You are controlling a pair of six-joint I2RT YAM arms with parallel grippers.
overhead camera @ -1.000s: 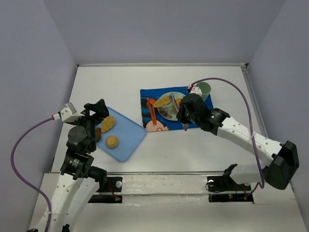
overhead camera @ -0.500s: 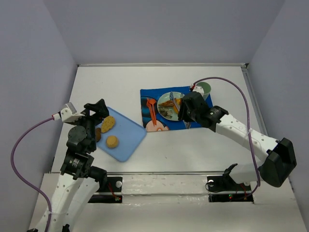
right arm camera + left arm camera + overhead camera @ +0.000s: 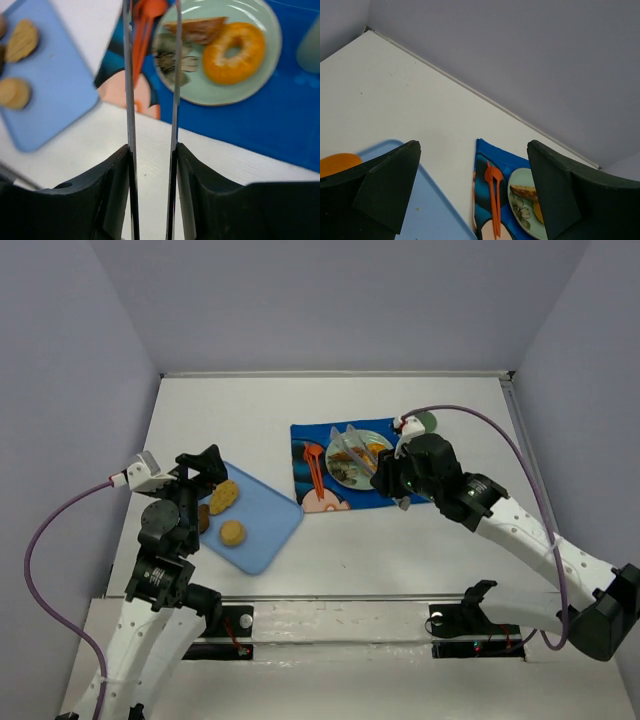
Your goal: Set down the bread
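Plainly the bread lies on the plate beside a ring roll, on the blue mat. The right pincer hangs over the mat, blades a narrow gap apart, gripping metal tongs. The left pincer gapes wide, empty, above the tray.

On the bench, a tray lies to the left, carrying bread pieces. A placemat lies right of it, bearing a plate with toast and a bagel. A fork and spoon lie left of the plate.
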